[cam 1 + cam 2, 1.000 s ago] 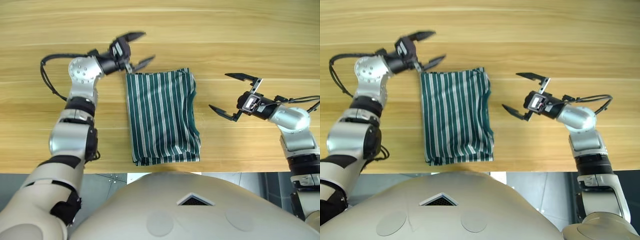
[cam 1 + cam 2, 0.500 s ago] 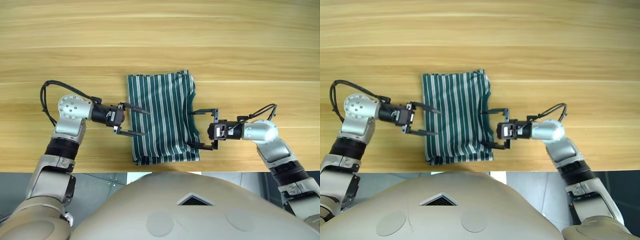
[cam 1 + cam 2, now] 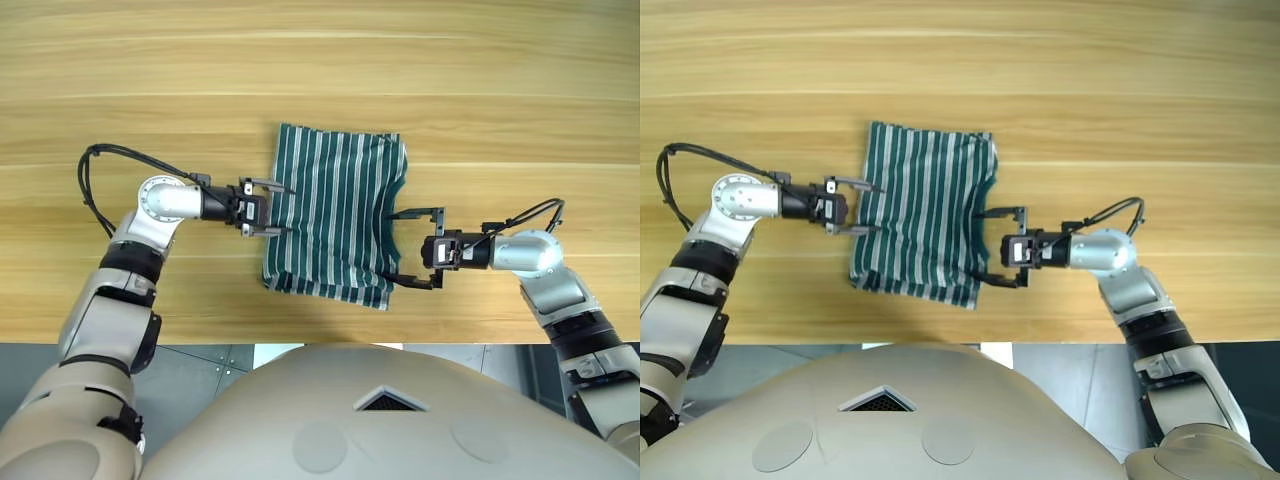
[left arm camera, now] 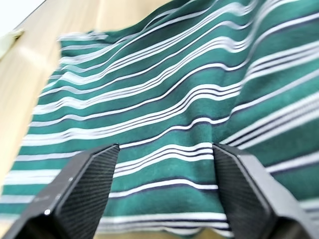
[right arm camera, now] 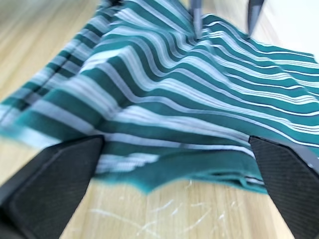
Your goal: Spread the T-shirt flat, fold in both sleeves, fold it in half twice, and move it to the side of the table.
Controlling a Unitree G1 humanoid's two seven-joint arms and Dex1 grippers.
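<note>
Currently left tool [image 3: 286, 210] and right tool [image 3: 390, 247], both spread apart, meet opposite edges of the T-shirt [image 3: 335, 205].

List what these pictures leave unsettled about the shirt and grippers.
Sleeves of the T-shirt: hidden under its top layer, head views.
Number of folded layers: edges too small, head views.
Whether the left gripper or right gripper touches it: fingertips too small in head views; wrist views leave contact unsettled.
</note>
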